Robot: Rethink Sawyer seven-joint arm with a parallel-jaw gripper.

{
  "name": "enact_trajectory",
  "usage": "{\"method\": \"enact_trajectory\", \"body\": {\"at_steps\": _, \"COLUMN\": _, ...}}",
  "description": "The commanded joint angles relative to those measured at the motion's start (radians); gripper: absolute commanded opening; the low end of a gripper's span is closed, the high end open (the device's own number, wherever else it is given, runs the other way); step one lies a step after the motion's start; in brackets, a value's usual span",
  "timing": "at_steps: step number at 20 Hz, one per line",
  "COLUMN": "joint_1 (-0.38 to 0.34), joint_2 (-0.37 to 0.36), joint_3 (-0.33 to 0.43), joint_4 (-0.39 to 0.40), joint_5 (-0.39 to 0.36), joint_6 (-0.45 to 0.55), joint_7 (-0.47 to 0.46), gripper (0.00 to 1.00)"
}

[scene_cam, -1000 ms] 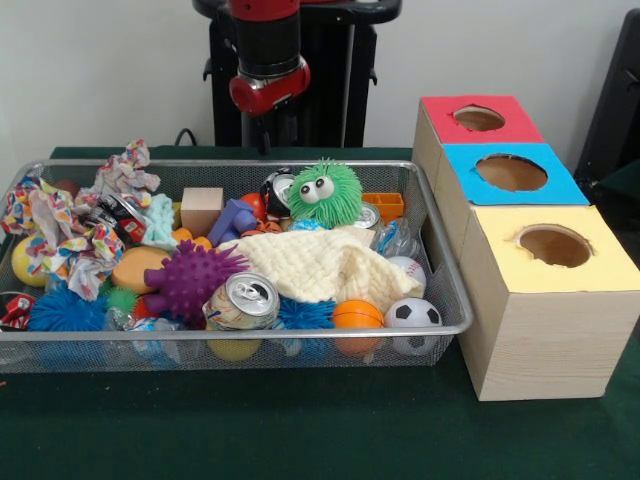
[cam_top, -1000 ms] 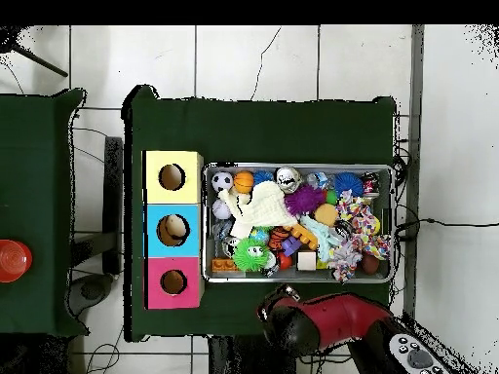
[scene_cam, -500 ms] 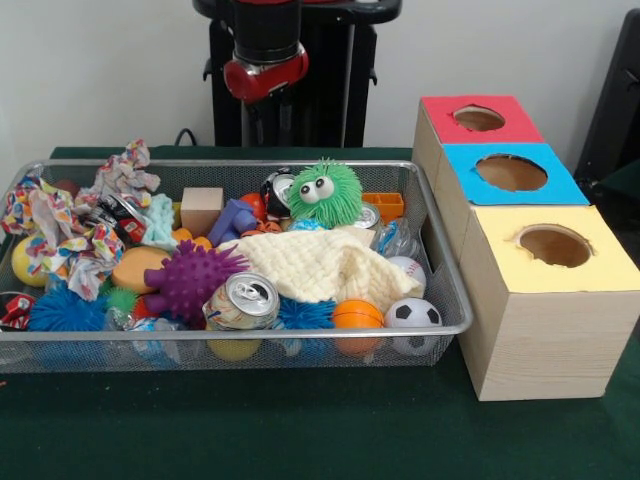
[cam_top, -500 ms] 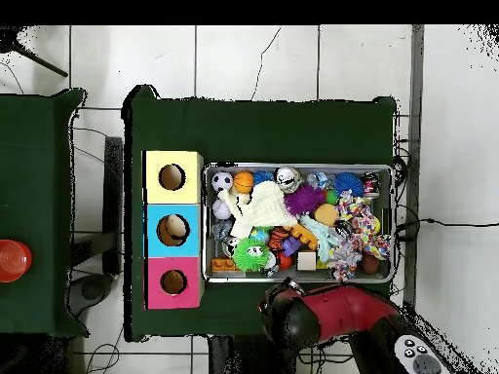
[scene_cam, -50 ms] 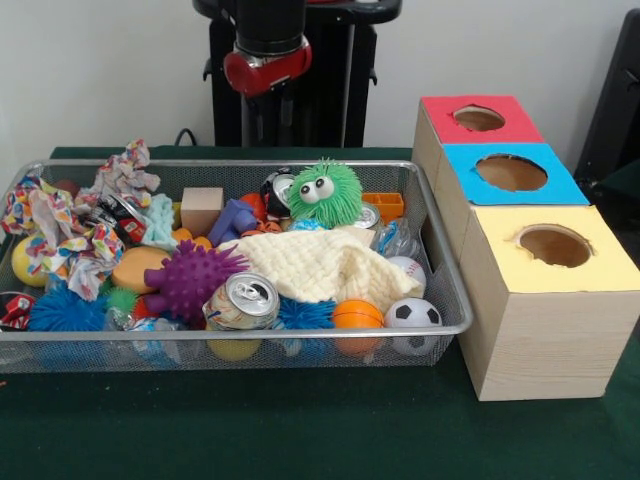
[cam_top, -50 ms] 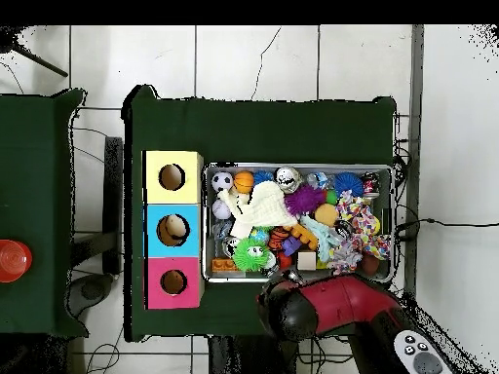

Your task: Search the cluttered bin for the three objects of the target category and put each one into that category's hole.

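Observation:
A wire bin (scene_cam, -50 ms: 440, 262) (cam_top, -50 ms: 394, 226) is heaped with toys. A green fuzzy toy with eyes (scene_cam, -50 ms: 324, 193) (cam_top, -50 ms: 254, 252) sits at its back. A cream cloth (scene_cam, -50 ms: 318, 266) (cam_top, -50 ms: 257, 207) covers the middle, with a purple spiky ball (scene_cam, -50 ms: 190, 278) and a soda can (scene_cam, -50 ms: 243, 300) beside it. An orange ball (scene_cam, -50 ms: 357, 314) and a soccer ball (scene_cam, -50 ms: 412, 313) (cam_top, -50 ms: 222, 180) lie at the front. Three boxes with round holes stand beside the bin: red (scene_cam, -50 ms: 478, 119) (cam_top, -50 ms: 173, 282), blue (scene_cam, -50 ms: 511, 172) (cam_top, -50 ms: 172, 229) and yellow (scene_cam, -50 ms: 553, 245) (cam_top, -50 ms: 172, 176). My gripper (scene_cam, -50 ms: 266, 88) (cam_top, -50 ms: 284, 280) hangs above the bin's back edge, and nothing shows in it.
Colourful rope toys (scene_cam, -50 ms: 70, 232) (cam_top, -50 ms: 359, 219), a wooden block (scene_cam, -50 ms: 201, 209), a blue spiky ball (scene_cam, -50 ms: 62, 310) and a yellow ball (scene_cam, -50 ms: 22, 262) fill the bin's other end. A second green table (cam_top, -50 ms: 34, 209) carries a red cup (cam_top, -50 ms: 12, 260).
The arm's red end has risen a little in the front view. In the overhead view the arm's body has swung toward the right while its tip stays by the bin's edge.

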Motion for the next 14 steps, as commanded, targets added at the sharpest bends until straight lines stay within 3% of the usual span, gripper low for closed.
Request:
{"method": "enact_trajectory", "body": {"at_steps": 1, "joint_1": 0.016, "joint_2": 0.056, "joint_3": 0.105, "joint_4": -0.150, "joint_5": -0.003, "joint_6": 0.051, "joint_7": -0.055, "gripper": 1.00}}
{"method": "enact_trajectory", "body": {"at_steps": 14, "joint_1": 0.052, "joint_2": 0.070, "joint_3": 0.123, "joint_4": -0.225, "joint_5": 0.020, "joint_6": 0.131, "joint_7": -0.070, "gripper": 1.00}}
